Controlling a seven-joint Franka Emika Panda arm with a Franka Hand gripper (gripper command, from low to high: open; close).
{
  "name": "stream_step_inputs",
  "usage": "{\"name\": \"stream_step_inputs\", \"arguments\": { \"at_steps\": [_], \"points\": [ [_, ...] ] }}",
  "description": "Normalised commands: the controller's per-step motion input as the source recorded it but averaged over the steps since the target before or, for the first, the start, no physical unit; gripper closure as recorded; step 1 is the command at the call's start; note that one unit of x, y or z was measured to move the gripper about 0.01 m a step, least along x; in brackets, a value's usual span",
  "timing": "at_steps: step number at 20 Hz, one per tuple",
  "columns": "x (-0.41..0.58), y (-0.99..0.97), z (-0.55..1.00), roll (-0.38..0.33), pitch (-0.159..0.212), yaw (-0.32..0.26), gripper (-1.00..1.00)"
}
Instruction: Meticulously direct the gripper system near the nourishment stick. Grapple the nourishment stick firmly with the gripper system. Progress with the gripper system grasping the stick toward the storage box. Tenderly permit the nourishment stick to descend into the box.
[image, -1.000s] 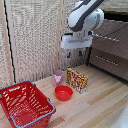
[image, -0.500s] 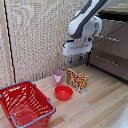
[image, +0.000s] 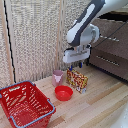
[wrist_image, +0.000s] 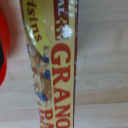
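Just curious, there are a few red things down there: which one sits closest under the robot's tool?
The small red bowl, round and smooth. It lies beside the food package below the tool; the lattice-sided red basket sits farther off.

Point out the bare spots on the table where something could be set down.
Bare wood lies between the basket and the table's front edge on the exterior view's right. Crowded: cup, bowl and food package cluster below the gripper.
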Motion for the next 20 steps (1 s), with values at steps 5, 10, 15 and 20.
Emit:
{"name": "stream_step_inputs", "arguments": {
  "at_steps": [5, 10, 15, 20],
  "points": [
    [-0.053, -0.24, -0.38, 0.0, -0.001, 0.089, -1.0],
    [-0.067, -0.21, -0.24, 0.001, 0.019, 0.067, 1.0],
    [-0.089, -0.01, -0.05, 0.0, 0.051, -0.011, 1.0],
    [-0.083, 0.0, -0.01, 0.0, 0.003, -0.041, 1.0]
  ]
}}
